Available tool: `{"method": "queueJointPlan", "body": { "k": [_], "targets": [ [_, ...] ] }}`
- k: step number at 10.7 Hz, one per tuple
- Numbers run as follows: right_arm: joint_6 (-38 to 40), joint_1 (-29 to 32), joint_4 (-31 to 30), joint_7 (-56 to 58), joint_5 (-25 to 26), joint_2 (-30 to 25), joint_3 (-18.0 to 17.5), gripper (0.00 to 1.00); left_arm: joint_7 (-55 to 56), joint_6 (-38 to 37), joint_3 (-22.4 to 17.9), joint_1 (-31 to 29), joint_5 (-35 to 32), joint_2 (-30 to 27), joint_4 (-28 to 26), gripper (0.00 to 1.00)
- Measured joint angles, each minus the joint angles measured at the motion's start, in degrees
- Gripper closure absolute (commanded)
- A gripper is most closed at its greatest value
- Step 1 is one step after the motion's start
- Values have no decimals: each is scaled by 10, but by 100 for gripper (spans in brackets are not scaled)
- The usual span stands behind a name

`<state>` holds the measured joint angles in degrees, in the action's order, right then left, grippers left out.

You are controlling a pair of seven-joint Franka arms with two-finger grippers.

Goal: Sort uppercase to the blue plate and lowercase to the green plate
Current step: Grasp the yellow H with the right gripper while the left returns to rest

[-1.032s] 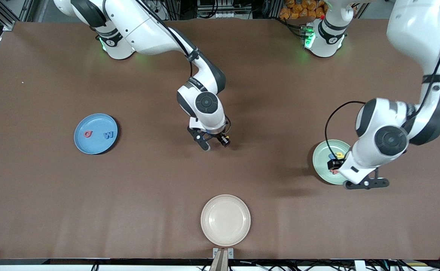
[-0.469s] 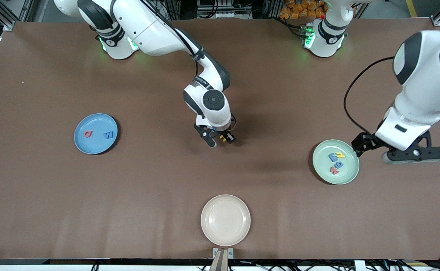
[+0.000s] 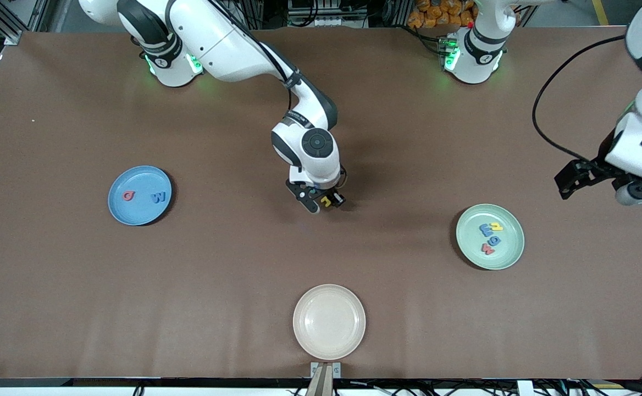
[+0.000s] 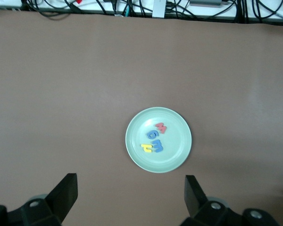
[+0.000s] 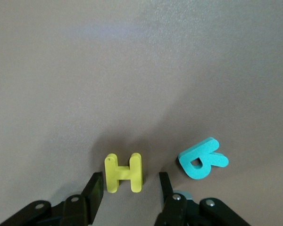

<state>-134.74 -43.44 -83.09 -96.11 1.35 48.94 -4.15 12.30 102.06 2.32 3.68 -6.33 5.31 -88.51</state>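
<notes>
The right gripper (image 5: 129,188) has its fingers around the yellow H (image 5: 124,172). The teal R (image 5: 203,158) lies beside it on the tabletop (image 5: 141,70).

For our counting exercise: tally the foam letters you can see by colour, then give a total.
Red: 2, Q, w
Blue: 3, W, two on the green plate
Yellow: 2, H, h
Teal: 1, R
Total: 8

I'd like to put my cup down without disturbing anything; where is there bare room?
The cream plate is bare, with open table between it and the blue plate. It is crowded on the green plate, full of letters.
</notes>
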Motion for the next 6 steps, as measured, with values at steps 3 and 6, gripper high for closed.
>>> {"method": "queueJointPlan", "body": {
  "k": [3,6],
  "targets": [
    [0,0,0,0,11,0,0,58,-44,-45,-25,2,29,-13,-2,0],
    [1,0,0,3,29,0,-1,66,-44,-107,-24,15,30,-22,-2,0]
  ]
}}
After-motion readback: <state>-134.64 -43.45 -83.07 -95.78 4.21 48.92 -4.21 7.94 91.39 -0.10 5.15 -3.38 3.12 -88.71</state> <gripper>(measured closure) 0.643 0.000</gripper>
